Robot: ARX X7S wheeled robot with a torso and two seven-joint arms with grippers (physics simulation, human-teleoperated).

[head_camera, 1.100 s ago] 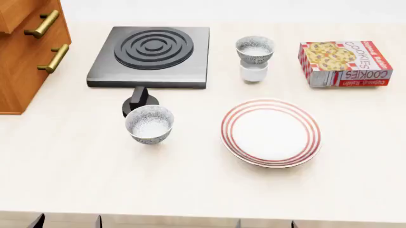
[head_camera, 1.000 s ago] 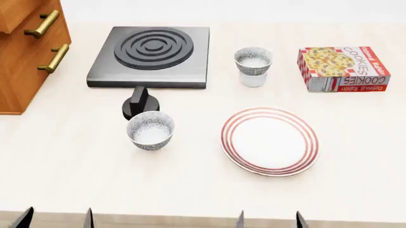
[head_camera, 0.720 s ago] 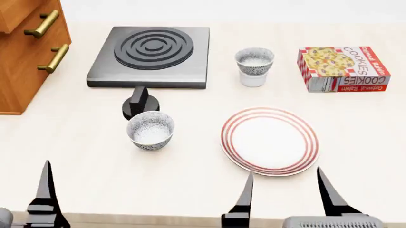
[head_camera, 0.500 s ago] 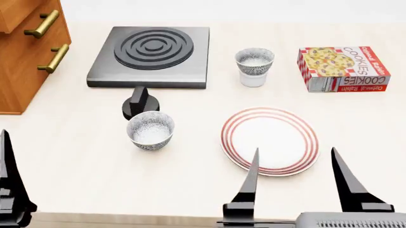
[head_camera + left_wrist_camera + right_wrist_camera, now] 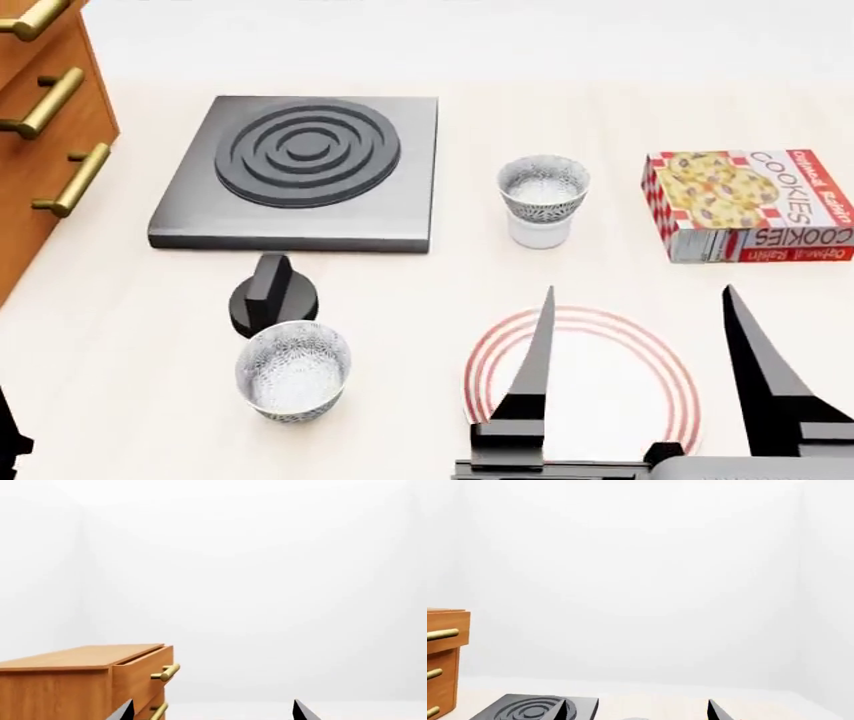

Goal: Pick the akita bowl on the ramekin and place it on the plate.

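counter [image 5: 400, 300] (head view only): akita bowl [image 5: 543, 186] atop ramekin [image 5: 541, 233].

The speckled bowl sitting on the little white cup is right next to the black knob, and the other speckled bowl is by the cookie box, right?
No, swapped. In the head view the grey-speckled akita bowl on the plain white ramekin stands near the red cookie box; the other speckled bowl is by the black knob.

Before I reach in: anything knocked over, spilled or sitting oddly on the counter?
Nothing spilled or tipped. The one oddity is the job itself: an akita bowl sits stacked upright on the ramekin, behind the plate. Its twin bowl stands on the counter by the stove's black knob in front of the burner.
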